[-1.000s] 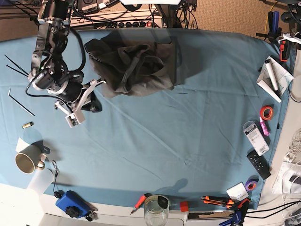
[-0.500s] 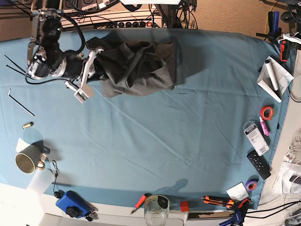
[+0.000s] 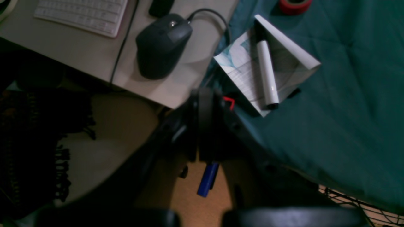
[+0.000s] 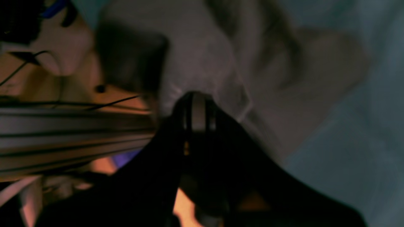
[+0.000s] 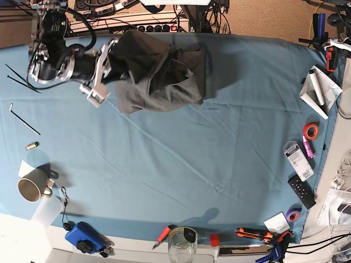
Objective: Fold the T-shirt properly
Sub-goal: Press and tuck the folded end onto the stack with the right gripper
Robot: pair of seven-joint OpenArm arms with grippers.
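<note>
The T-shirt [image 5: 159,71] is soft, matt cotton-like cloth, dark grey-brown and rumpled. Under it the tablecloth [image 5: 181,164] is thin matt blue fabric with faint creases. The mug [image 5: 32,188] looks glazed and slightly shiny. The glass jar [image 5: 182,245] is clear and glossy. The mouse [image 3: 162,44] is smooth matt black plastic, and the marker [image 3: 266,75] has a glossy white barrel.

Base view: looking straight down from high overhead, taking in the whole table [image 5: 181,181]. Left wrist: hanging high over the table's corner beyond the marker [image 3: 267,75], at base's right edge. Right wrist: pressing near, blurred, onto the T-shirt [image 4: 221,53], base's upper left.
</note>
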